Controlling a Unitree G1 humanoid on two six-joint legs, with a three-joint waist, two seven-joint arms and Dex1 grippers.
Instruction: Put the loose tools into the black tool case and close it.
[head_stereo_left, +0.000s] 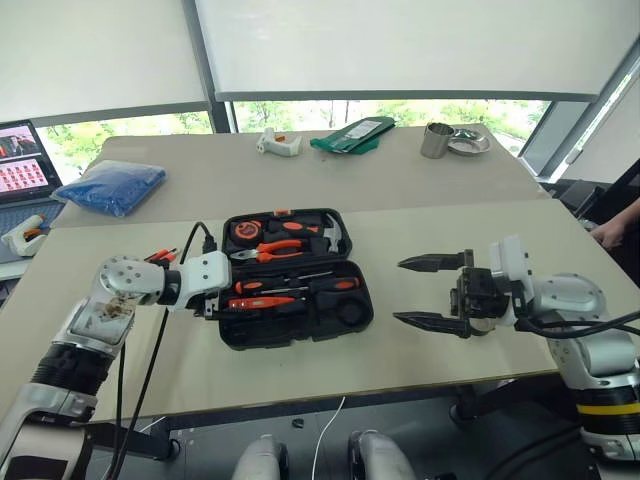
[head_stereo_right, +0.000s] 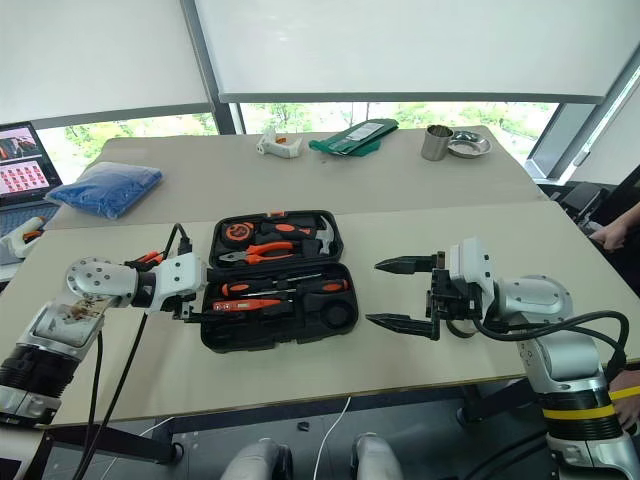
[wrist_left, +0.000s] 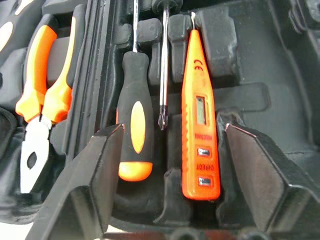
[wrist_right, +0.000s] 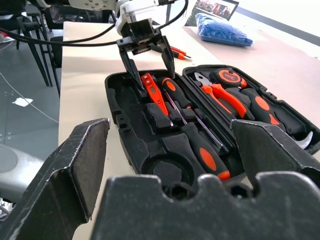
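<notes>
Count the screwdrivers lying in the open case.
2: a short black-handled screwdriver beside the pliers half, and a long-shaft screwdriver between it and the orange tester pen. Others may be hidden.

The case (head_stereo_left: 352, 318) is showing black, its tools orange and black. The tester pen (wrist_left: 200, 107) is showing all orange. The bundle (head_stereo_left: 110, 186) is showing blue.

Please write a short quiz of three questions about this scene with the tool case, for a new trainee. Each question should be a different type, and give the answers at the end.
1. True or false: the black tool case is closed.
2. Which tool lies between the left gripper fingers? A) tester pen B) hammer C) tape measure
3. Fill in: the right gripper stands ____ and holds nothing.

Key:
1. False; it lies open on the table.
2. A; the orange tester pen rests in its recess beside a long-shaft screwdriver.
3. open
</notes>
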